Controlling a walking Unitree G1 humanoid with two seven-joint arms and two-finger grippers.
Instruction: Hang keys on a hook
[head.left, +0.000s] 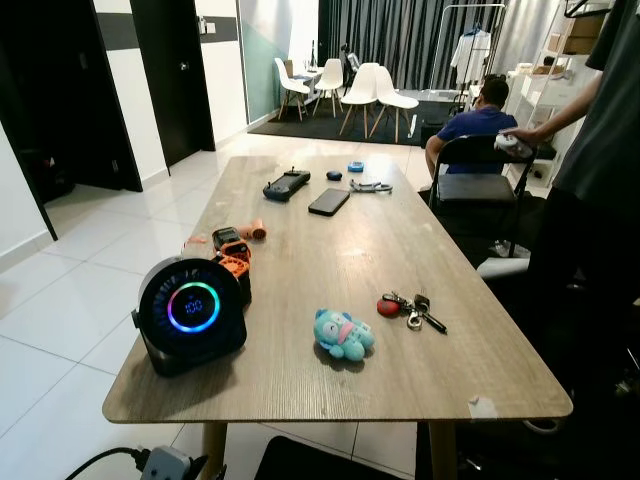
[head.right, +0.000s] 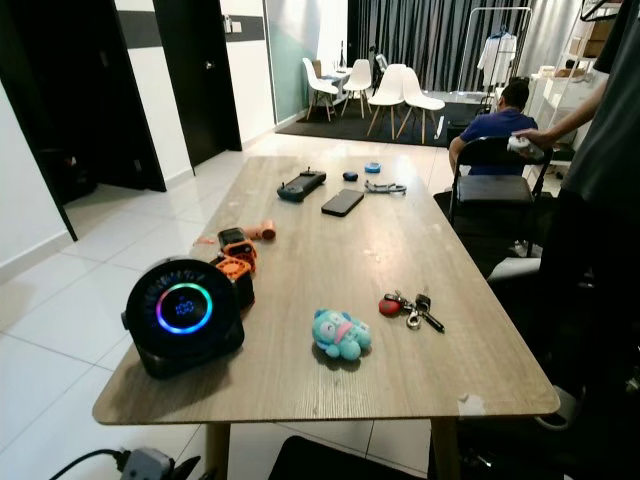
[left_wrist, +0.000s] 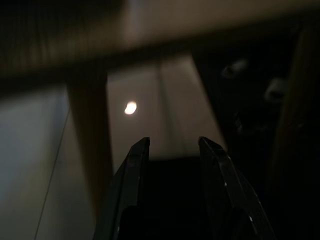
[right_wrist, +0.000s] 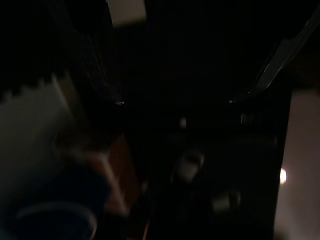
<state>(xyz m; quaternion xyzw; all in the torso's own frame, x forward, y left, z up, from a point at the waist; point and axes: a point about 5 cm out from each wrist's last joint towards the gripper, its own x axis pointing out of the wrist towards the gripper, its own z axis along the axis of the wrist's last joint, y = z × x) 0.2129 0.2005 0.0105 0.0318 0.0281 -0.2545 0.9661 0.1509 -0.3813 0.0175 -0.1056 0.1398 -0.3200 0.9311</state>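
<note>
One bunch of keys (head.left: 410, 308) on table (head.left: 330, 390) beside blue plush (head.left: 343, 335), left gripper (left_wrist: 170, 145) under the tabletop, fingers apart, right gripper's state unreadable in dark wrist view.

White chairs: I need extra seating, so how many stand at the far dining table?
3 clearly: one white chair at the left, one behind it, one at the right. A fourth back seems to overlap that one; others may be hidden.

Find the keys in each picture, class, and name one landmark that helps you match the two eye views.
Left eye view: the keys lie on the near right part of the table.
Right eye view: same spot, right of the blue plush toy.
Left wrist view: too dark to find keys.
Right wrist view: too dark to find keys.
Shared landmark: the plush toy, just left of the keys.
</note>
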